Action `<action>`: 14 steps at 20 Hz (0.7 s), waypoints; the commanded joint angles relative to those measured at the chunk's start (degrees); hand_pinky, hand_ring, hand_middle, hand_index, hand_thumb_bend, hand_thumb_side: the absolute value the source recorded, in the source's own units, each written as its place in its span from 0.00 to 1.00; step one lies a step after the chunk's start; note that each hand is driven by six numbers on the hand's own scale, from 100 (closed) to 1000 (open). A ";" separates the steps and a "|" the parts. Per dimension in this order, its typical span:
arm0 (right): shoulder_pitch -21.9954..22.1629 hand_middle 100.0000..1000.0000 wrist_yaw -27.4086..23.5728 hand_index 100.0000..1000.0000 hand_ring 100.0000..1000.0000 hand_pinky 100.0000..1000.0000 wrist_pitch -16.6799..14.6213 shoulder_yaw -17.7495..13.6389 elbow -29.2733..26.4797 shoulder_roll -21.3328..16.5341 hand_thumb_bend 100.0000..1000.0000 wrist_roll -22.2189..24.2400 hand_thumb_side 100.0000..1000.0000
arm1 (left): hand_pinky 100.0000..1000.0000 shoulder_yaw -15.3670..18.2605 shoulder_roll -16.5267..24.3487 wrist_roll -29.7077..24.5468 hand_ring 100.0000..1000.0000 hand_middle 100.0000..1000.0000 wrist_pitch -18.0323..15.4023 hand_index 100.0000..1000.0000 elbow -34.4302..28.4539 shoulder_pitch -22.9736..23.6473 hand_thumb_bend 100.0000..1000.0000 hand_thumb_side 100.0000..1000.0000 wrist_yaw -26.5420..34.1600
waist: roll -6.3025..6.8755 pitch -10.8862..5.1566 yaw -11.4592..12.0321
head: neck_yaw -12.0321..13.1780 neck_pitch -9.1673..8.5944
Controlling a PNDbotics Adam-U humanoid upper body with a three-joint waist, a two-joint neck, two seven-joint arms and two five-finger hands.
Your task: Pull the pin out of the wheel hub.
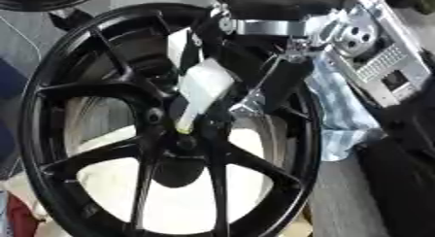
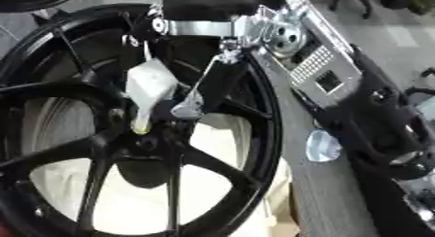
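One hand point(image 1: 223, 93), the right one, comes in from the upper right in the left eye view and lies over the black wheel point(image 1: 51, 134) just above its hub point(image 1: 183, 143). Its fingers pinch a whitish pin point(image 1: 200, 93) whose long axis slants down-left, with a yellowish tip touching the hub.

Right eye view: the pin point(image 2: 151, 93) shows the same slant, so withdrawal probably runs up-right along it.

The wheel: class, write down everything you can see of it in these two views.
The wheel is black and glossy, metal by its look, with slim spokes running from a central hub to a wide rim. It fills most of both views, tilted. Pale surface shows between the spokes. The robot's right hand reaches over its upper part, near the hub.
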 commanded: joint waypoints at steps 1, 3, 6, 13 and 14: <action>-1.24 0.25 -6.65 0.34 0.48 0.58 1.44 -3.70 -0.57 -3.00 0.03 -0.70 0.00 | 0.77 0.52 0.69 0.28 0.92 0.68 0.04 0.83 -0.86 -0.03 0.00 0.77 0.37 | 0.59 -1.59 -0.15 | -0.23 -1.55; -1.49 0.24 -11.16 0.34 0.47 0.58 2.26 -5.80 -0.57 -4.36 0.02 -1.37 0.00 | 0.77 0.56 0.78 0.30 0.92 0.68 0.05 0.83 -0.86 -0.03 0.00 0.77 0.51 | 0.59 -1.73 -0.21 | -0.22 -2.22; -1.28 0.24 -17.51 0.33 0.47 0.58 3.13 -8.92 -0.57 -6.82 0.00 -2.48 0.00 | 0.77 0.57 0.95 0.24 0.92 0.68 -0.02 0.83 -0.86 -0.09 0.00 0.77 0.78 | 0.62 -1.85 -0.24 | 0.18 -3.28; 2.45 0.24 -30.04 0.32 0.47 0.59 4.65 -16.99 -0.57 -13.70 0.00 -8.14 0.00 | 0.77 0.64 1.44 0.19 0.92 0.67 -0.39 0.82 -0.86 -0.20 0.00 0.76 1.44 | 0.87 -2.06 -0.76 | 2.45 -4.90; 3.43 0.24 -31.45 0.32 0.47 0.59 4.58 -18.32 -0.57 -14.95 0.00 -9.21 0.00 | 0.77 0.69 1.53 0.20 0.92 0.67 -0.51 0.82 -0.86 -0.19 0.00 0.76 1.51 | 0.94 -2.05 -0.94 | 2.93 -4.85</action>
